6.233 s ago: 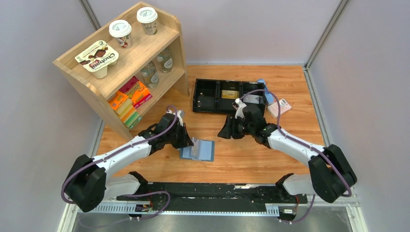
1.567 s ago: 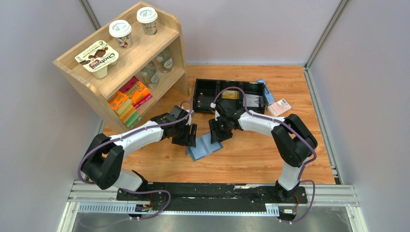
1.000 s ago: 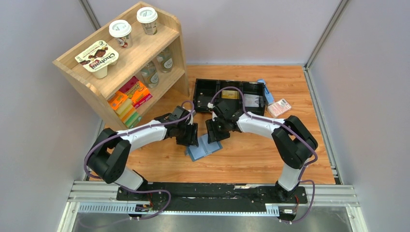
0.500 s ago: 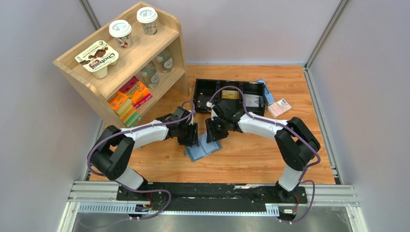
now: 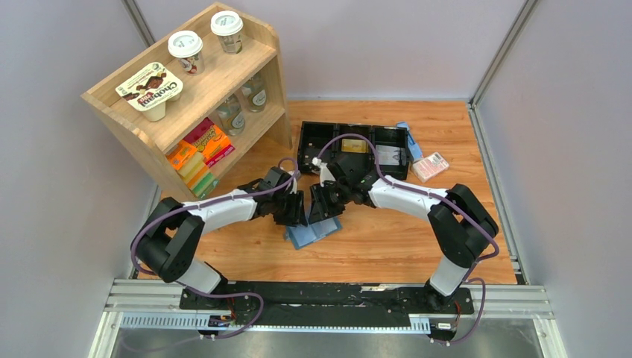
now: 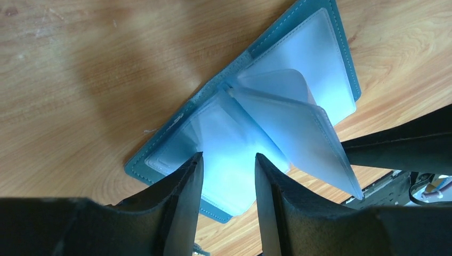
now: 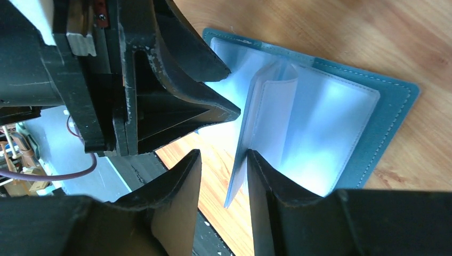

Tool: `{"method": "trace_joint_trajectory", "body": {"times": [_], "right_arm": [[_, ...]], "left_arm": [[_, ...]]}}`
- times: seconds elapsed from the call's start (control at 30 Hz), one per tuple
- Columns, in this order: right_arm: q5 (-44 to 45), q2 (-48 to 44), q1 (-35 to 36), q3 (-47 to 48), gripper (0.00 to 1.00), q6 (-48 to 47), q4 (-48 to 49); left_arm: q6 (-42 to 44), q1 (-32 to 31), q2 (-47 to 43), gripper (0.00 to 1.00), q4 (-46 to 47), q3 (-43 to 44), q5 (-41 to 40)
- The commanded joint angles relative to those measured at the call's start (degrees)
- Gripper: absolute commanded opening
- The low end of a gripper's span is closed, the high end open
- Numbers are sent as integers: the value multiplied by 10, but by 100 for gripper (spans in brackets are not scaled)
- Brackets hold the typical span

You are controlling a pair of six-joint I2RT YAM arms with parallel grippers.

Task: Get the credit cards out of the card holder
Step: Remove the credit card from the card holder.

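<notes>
Standing upright: sleeve of card holder | wrist views only | overhead blocked

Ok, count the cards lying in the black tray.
2: a gold card in the middle compartment and a whitish card in the right one. The right arm hides part of the tray.

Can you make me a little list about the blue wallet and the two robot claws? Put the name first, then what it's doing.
card holder: lies open on the wooden table
clear sleeves: fanned up from the fold
left gripper: open, fingers spread over one flap of the holder
right gripper: open, one sleeve's loose edge in its gap
credit cards: none to be seen in the sleeves
</notes>
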Motion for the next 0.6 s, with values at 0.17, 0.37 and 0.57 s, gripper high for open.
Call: {"method": "trace_joint_trajectory", "body": {"times": [0.17, 0.37, 0.57], "right_arm": [[-2, -10, 4, 7, 50, -3, 6], [-4, -26, 9, 19, 55, -9, -1], [112, -30, 16, 45, 61, -15, -62]], "left_arm": [[-17, 3, -59, 50, 6, -43, -30], [-19, 5, -68, 50, 9, -49, -34], [-18, 5, -66, 50, 7, -47, -32]]}}
